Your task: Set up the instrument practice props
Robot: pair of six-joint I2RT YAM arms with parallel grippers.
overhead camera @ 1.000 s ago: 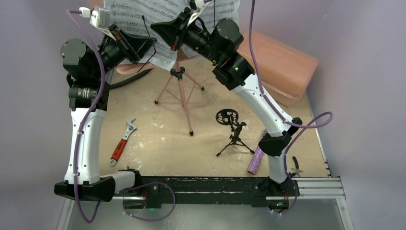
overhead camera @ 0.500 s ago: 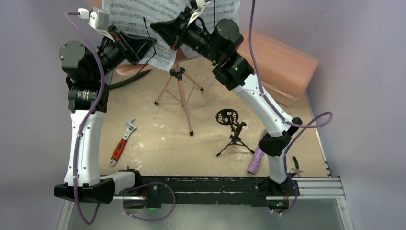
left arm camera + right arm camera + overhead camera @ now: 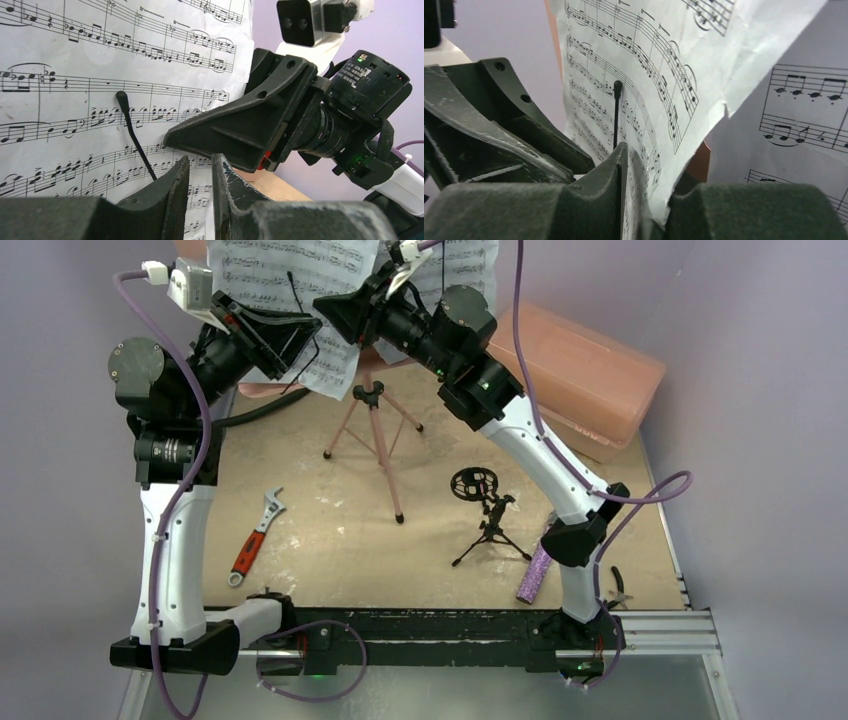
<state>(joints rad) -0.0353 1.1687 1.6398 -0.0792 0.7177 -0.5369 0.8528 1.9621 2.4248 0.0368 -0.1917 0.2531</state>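
The table (image 3: 330, 560) has a scuffed tan top, and plain lilac walls (image 3: 60, 490) close it in on the left, right and far sides. A metal rail (image 3: 660, 625) runs along the near edge and carries both arm bases.

A salmon plastic box (image 3: 590, 375) fills the far right corner. A red-handled wrench (image 3: 255, 535) lies towards the left edge, near the left arm. A small pair of pliers (image 3: 618, 590) sits at the near right corner, beside the rail. A little black tripod (image 3: 485, 515) with a ring on top stands right of the middle. A purple glitter microphone (image 3: 535, 575) lies just to the right of it, near the right arm's base.

The pink music stand (image 3: 375, 430) stands on its three legs at the middle of the far edge. White pages of printed music (image 3: 285, 275) are propped on it. Both arms reach up in front of the pages and hide much of the stand's top from above.

The left gripper (image 3: 200, 160) is at the lower right edge of the left page. Its fingers (image 3: 170, 195) are a narrow slit apart, and print shows through the slit. I cannot tell whether the paper passes between them. A thin black holder arm (image 3: 132, 135) lies across the page just above them.

The right gripper (image 3: 656, 185) faces the left one, nearly tip to tip. Its fingers (image 3: 594, 200) are spread, and the page's lower corner hangs down into the gap close to one finger, not clamped.
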